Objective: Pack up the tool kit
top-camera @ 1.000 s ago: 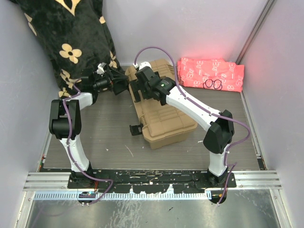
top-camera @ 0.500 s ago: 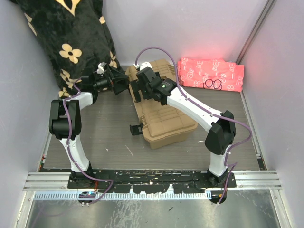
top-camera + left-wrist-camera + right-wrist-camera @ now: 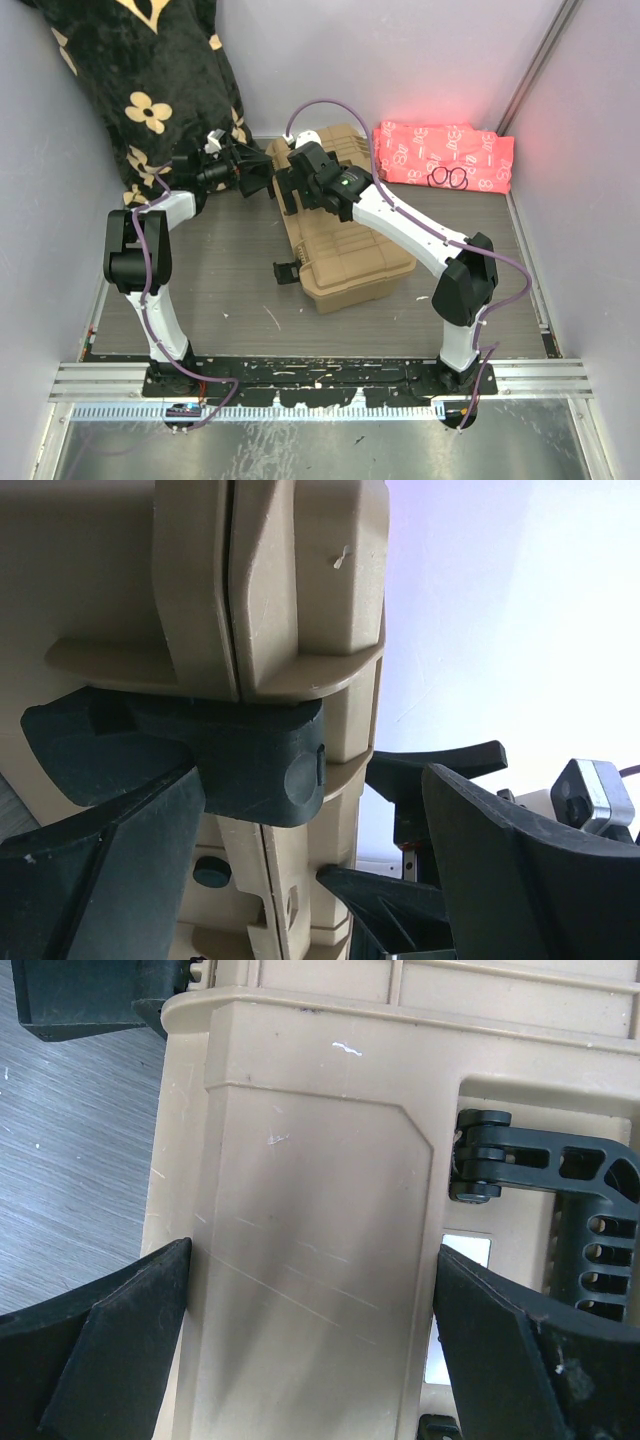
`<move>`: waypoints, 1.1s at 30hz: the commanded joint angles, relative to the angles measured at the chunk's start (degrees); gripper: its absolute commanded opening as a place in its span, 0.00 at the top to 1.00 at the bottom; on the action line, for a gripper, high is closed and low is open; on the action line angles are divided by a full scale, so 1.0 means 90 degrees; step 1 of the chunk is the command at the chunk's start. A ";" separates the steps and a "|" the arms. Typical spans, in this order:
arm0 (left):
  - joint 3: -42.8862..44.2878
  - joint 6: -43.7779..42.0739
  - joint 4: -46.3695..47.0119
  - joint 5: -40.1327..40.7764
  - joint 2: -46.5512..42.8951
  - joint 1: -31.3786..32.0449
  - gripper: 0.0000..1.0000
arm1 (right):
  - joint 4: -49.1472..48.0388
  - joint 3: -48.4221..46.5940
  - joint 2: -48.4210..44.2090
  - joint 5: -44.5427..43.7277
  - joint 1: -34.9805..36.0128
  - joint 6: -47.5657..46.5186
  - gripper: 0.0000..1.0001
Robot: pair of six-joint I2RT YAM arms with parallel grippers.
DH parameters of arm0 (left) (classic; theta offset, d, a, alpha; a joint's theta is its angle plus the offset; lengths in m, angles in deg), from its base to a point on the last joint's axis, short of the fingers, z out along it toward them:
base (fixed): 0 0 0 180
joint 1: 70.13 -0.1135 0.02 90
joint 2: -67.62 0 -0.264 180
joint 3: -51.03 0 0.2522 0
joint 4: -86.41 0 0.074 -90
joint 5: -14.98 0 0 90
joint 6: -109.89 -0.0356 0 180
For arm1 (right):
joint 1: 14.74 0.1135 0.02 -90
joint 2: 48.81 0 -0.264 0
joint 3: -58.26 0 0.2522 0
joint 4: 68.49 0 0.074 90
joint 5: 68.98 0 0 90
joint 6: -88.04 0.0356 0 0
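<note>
Toolbox shut | left gripper gaping, empty, right gripper spread wide, gripping raised part of lid | blanket just beside

Blk/wht arms w/ purple cables

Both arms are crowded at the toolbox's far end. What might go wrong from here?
1. The left gripper and right gripper sit very close together; if either moves, it could knock the other.
2. The near latch appears to stick out from the toolbox, so the lid may not be secured.
3. The right gripper grips the lid beside the handle; moving might snag it.
</note>
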 commanded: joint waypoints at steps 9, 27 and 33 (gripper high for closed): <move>0.0763 -0.0015 0.0119 -0.0475 -0.0717 0.0641 0.12 | 0.2517 0.1069 0.1098 0.2438 0.0329 0.0233 0.11; 0.1358 -0.0454 -0.1045 -0.0632 -0.0694 0.0630 0.30 | 0.2389 0.1122 0.1147 0.2497 0.0328 0.0241 0.11; 0.1340 -0.0460 -0.1050 -0.0750 -0.0601 0.0620 0.48 | 0.2352 0.1101 0.1196 0.2526 0.0329 0.0243 0.11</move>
